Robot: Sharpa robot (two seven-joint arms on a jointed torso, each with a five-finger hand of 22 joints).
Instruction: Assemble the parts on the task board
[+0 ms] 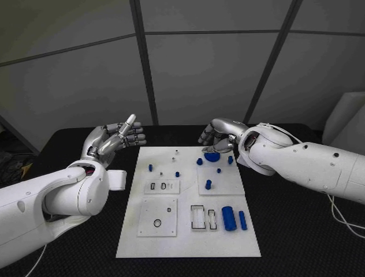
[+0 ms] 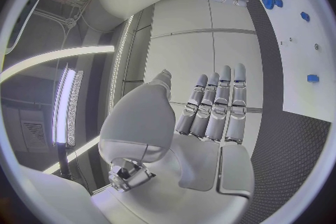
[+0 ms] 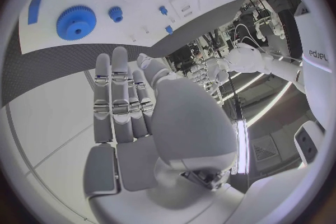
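Parts lie spread over the task board (image 1: 186, 245), the white plate in the middle of the black worktop (image 1: 303, 242). Nearest the robot, two blue cylinders (image 1: 229, 219) lie side by side at the board's right, just beside a pair of rectangular slots (image 1: 204, 217); to their left is a square plate with an oval hole (image 1: 157, 217). Further out, a blue peg (image 1: 207, 184) stands on a raised square, and small blue pegs (image 1: 150, 168) dot the middle of the board. At the far end sits the blue gear (image 1: 212, 156), with smaller blue pieces close by.

The left hand (image 1: 116, 138) is raised off the board's far left corner, fingers (image 2: 224, 101) straight and close together, holding nothing. The right hand (image 1: 220, 136) hangs just beyond the gear, fingers (image 3: 115, 95) extended and empty; the right wrist view puts the gear just past the fingertips, apart from them.

By my reading no part is in hand yet, and the step is the reach for the gear at the board's far edge. The next move calls for the right hand to lower over the gear and close on its toothed rim without knocking the small pieces beside it.
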